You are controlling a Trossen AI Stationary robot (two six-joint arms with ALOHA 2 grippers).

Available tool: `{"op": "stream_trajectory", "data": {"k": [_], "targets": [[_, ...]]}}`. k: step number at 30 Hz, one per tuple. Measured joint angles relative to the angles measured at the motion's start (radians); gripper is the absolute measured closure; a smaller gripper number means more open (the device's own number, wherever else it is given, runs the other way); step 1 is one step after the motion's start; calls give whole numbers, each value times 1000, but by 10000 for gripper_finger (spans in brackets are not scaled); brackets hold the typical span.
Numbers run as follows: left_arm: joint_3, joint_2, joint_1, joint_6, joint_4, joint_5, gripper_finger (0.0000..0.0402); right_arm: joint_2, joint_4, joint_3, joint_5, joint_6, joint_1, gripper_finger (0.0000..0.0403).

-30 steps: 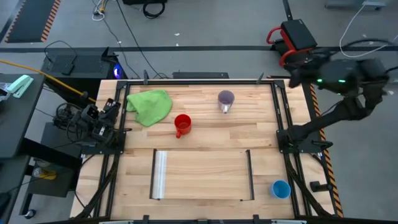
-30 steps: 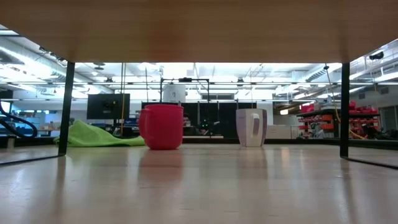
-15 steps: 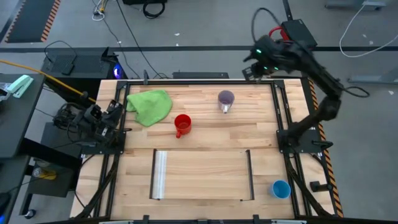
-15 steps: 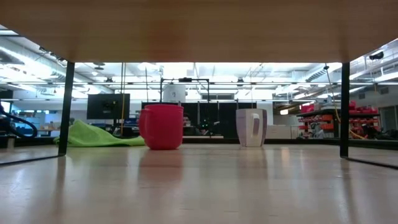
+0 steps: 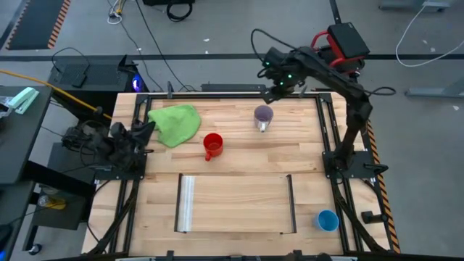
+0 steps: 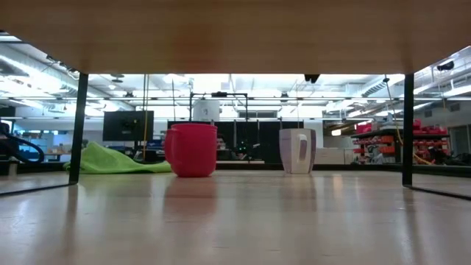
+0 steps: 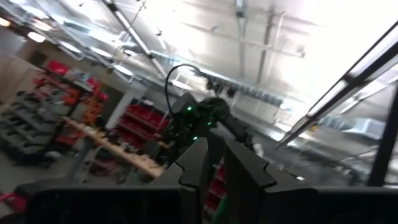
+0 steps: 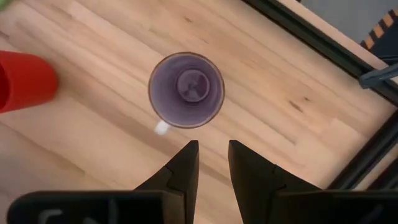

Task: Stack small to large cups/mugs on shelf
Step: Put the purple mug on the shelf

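- High view: the right gripper [image 5: 273, 92] hangs over the tabletop's far edge, just beyond the purple mug [image 5: 263, 116], placed, it seems, for a grasp of that mug. The red mug [image 5: 212, 145] stands near the tabletop's middle, beside the green cloth [image 5: 175, 123] at the far left corner. The light-blue cup [image 5: 327, 220] sits at the near right corner, outside the shelf [image 5: 236, 205], which lies bare along the near edge between its silvery rail [image 5: 187, 204] and dark rail [image 5: 291, 203]. Nothing is stacked yet. The left gripper [image 5: 142, 130] waits off the left edge, by the cloth.
- Low view: both mugs stand upright and well apart on pale wood; the right gripper's tip shows above the purple mug. Behind them is a bright workshop with racks and a monitor.
- Left wrist view: its fingers [image 7: 196, 165] point up at the ceiling lights and red storage racks, a narrow gap between them, holding nothing.
- Right wrist view: the mug's rim sits straight ahead of the fingers [image 8: 185, 163], which stand slightly parted and empty; the pale handle [image 8: 161, 127] faces them, so a rim grip looks likelier than a handle grip.
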Motion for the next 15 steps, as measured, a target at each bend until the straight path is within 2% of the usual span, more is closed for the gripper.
{"op": "stream_trajectory", "data": {"k": [5, 15], "targets": [[0, 0, 0, -29, -84, -49, 332, 47, 0, 0, 12, -4, 12, 305], [0, 0, 0, -80, -165, -85, 311, 124, 34, -8, 37, -39, 12, 269]]}}
